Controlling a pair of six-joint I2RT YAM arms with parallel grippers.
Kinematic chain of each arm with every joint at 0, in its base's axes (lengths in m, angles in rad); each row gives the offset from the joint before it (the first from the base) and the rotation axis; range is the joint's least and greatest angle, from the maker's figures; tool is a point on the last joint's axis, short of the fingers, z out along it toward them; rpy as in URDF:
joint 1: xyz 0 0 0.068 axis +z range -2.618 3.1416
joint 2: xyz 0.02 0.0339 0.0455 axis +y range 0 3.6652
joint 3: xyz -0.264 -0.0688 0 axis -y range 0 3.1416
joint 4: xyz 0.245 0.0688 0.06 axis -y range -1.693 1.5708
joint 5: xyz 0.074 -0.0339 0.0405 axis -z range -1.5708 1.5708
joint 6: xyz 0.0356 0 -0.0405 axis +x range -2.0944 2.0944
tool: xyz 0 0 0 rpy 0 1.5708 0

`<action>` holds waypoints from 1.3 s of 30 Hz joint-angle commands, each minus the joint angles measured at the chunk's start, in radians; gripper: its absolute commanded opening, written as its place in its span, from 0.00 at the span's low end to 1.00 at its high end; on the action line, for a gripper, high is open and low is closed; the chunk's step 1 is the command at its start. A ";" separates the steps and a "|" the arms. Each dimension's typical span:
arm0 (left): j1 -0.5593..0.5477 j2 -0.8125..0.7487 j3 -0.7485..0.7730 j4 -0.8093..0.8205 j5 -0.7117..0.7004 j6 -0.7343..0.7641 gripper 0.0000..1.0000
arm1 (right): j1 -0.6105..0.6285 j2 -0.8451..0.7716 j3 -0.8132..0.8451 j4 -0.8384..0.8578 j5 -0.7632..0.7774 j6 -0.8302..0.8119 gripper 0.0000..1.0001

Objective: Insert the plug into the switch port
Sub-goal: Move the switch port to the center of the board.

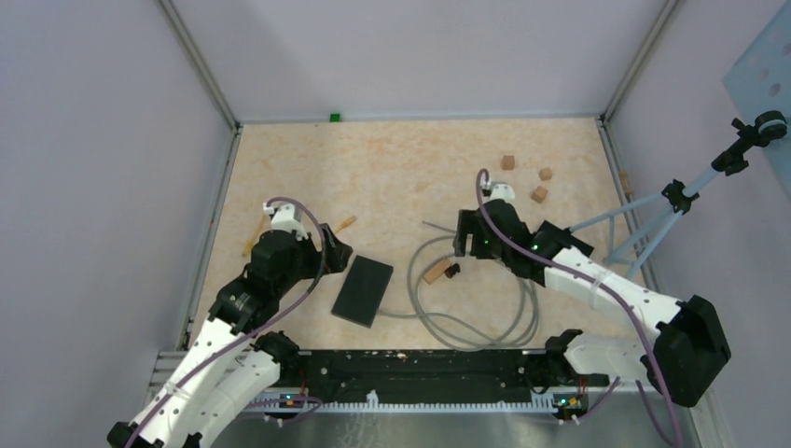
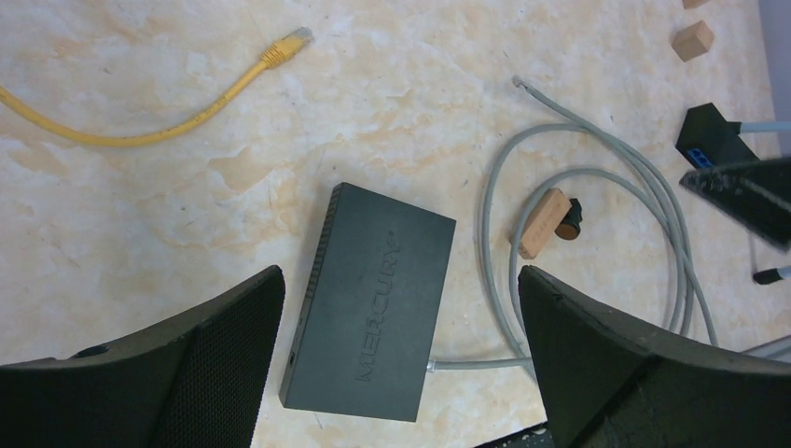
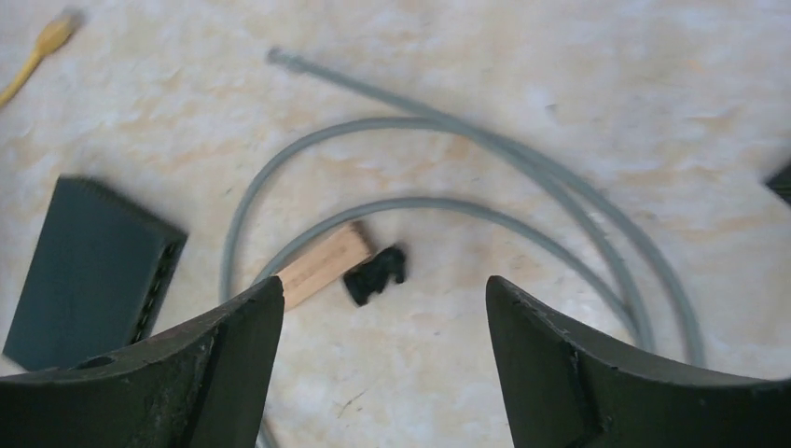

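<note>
Left wrist: switch (image 2: 368, 299) lengthwise up-frame, loose plug (image 2: 519, 82) pointing upper-left; left fingers (image 2: 187, 373), right fingers (image 3: 578, 373) spread, empty.

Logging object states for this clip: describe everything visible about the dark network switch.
The switch is a flat, dark, matte rectangular box, seemingly plastic, with MERCURY embossed on top. It lies flat on the table, angled, left of the looped gray cable. One long side shows a row of openings. The cable meets the switch at one near corner; nothing else touches it.
</note>
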 commanded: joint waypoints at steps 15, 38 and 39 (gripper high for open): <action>0.004 0.016 0.026 -0.020 0.134 0.047 0.99 | -0.520 0.162 0.152 -0.286 0.631 0.434 0.84; 0.004 0.140 0.007 0.041 0.233 0.012 0.99 | -0.822 0.135 -0.157 0.132 0.378 0.282 0.84; 0.005 0.145 0.007 0.043 0.234 0.013 0.99 | -0.822 0.139 -0.160 0.136 0.376 0.282 0.84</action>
